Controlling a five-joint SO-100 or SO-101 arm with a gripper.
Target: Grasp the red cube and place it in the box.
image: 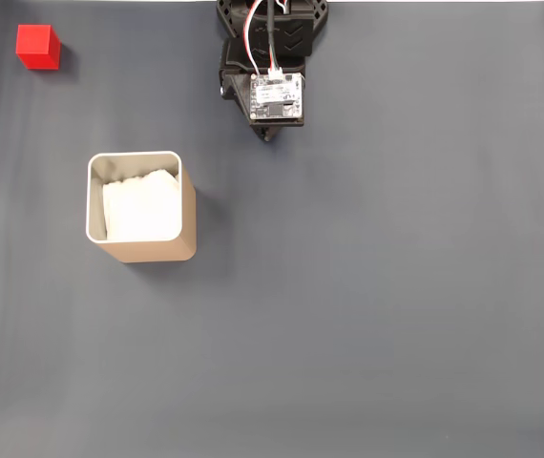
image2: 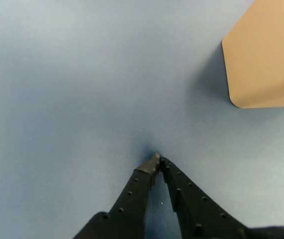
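The red cube point(image: 38, 47) rests on the grey mat at the far upper left of the fixed view. The box point(image: 142, 249), tan with a pale rim and white lining, stands upright left of centre, and its tan wall point(image2: 266, 55) fills the upper right corner of the wrist view. My gripper point(image: 269, 134) hangs at the top centre under the black arm, well right of the cube and above-right of the box. In the wrist view the gripper point(image2: 158, 158) is shut, its black fingertips touching with nothing between them, close over the mat.
A plain blue-grey mat point(image: 396, 315) covers the whole table. The arm's base and wrist board point(image: 277, 95) sit at the top edge.
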